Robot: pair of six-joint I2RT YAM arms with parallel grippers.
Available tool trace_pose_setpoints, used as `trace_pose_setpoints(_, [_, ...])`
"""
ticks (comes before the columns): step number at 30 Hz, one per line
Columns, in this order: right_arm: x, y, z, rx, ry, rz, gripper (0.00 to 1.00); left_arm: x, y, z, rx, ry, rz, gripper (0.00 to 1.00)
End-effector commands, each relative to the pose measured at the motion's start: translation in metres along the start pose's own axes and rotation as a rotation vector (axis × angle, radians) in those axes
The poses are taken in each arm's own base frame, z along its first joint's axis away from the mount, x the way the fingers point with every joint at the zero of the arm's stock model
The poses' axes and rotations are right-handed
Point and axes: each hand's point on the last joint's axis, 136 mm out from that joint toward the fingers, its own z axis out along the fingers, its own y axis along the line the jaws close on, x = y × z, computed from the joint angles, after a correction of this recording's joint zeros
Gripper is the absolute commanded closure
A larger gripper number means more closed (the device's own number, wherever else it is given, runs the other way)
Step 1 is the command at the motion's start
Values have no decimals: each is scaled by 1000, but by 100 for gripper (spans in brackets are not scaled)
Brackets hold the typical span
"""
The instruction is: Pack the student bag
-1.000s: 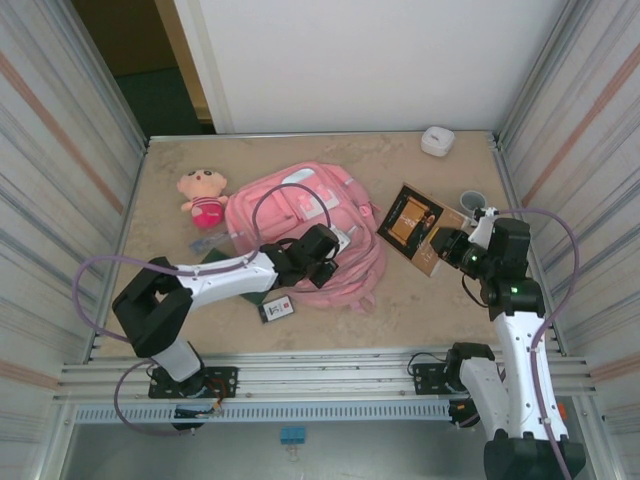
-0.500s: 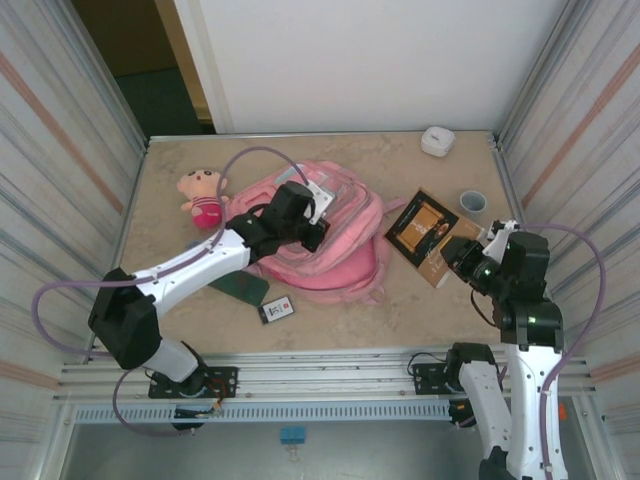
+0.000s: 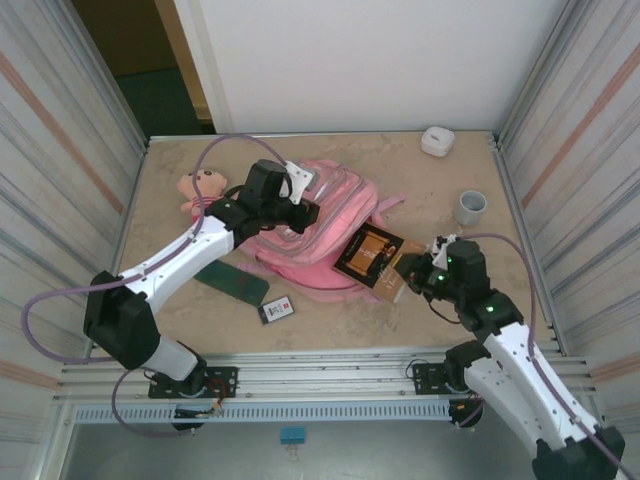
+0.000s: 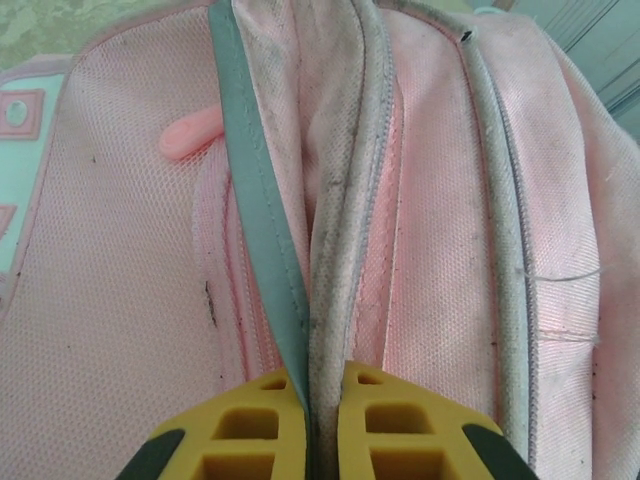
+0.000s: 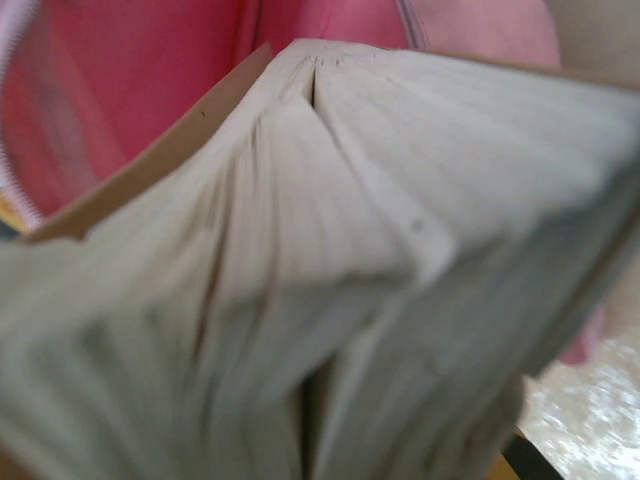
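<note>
Evidently the left gripper (image 4: 322, 388), pinched shut on the zip edge of the bag (image 3: 335, 200) at the middle of the table (image 3: 420, 190), holds its mouth up so the right gripper (image 3: 408, 272), clamped on the book (image 3: 368, 250) beside it, can slide that in.

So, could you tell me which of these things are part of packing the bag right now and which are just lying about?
In use: bag, its edge pinched by the left gripper; book, held by the right gripper by the bag.
Lying about, untouched: doll, cup, white box, green pouch, card.
</note>
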Motion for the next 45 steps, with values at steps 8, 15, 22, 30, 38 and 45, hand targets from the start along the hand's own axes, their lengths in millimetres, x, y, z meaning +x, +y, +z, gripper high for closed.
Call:
trace_pose_setpoints(8, [-35, 89, 39, -373, -211, 37, 100, -67, -25, -41, 185, -191, 13, 100])
trace_pose_setpoints(15, [-37, 95, 77, -376, -252, 96, 100, -76, -21, -44, 240, -202, 5, 100])
trace_pose_setpoints(22, [-35, 109, 127, -393, -242, 136, 100, -84, -35, -46, 352, -213, 11, 100])
trace_pose_setpoints(30, [-30, 104, 185, -339, -264, 161, 100, -86, -34, -52, 378, -214, 16, 100])
trace_pose_setpoints(38, [-25, 52, 248, -133, -267, 241, 88, -84, -28, -51, 376, -215, 0, 100])
trace_pose_setpoints(45, [-10, 20, 249, -8, -230, 230, 41, -79, -14, -49, 308, -212, -10, 100])
